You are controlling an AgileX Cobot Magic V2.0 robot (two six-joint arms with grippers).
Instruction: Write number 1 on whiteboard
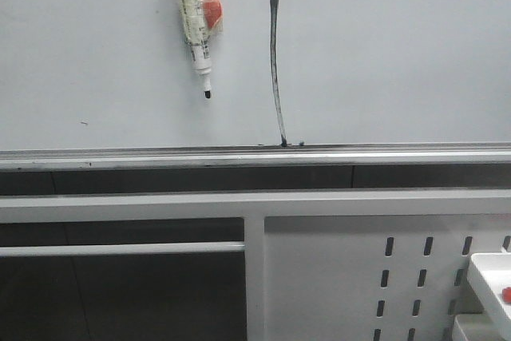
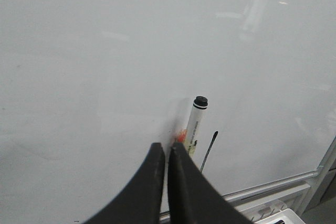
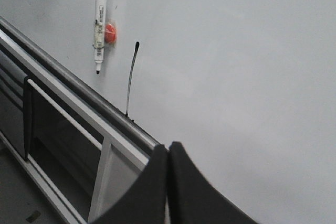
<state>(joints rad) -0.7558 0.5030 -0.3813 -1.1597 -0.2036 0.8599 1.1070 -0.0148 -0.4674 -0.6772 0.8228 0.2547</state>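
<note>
A large, smooth, pale grey-white glossy whiteboard (image 1: 383,61) filled the upper part of the front view, with a silver metal rail (image 1: 160,157) along its lower edge. Near the middle of the board ran the number 1 (image 1: 275,69), a long thin black marker stroke, nearly vertical and slightly curved, thicker at its top and reaching down to the rail. Just to its left a white marker pen with a black tip (image 1: 194,25) hung on the board, tip down, fixed by a small orange-red holder (image 1: 211,8); pen and stroke lay roughly parallel and did not touch. Below the rail stood a white metal frame with a perforated white panel (image 1: 399,277). Neither arm showed in the front view. In the left wrist view the left gripper (image 2: 167,148) had its dark jaws slightly apart with nothing between them, pointing at the board with the pen just beyond the tips. In the right wrist view the right gripper (image 3: 168,148) was closed and likewise empty, well apart from the stroke. The left arm seemed nearer. Judging by the finished stroke, the writing looked complete.
</note>
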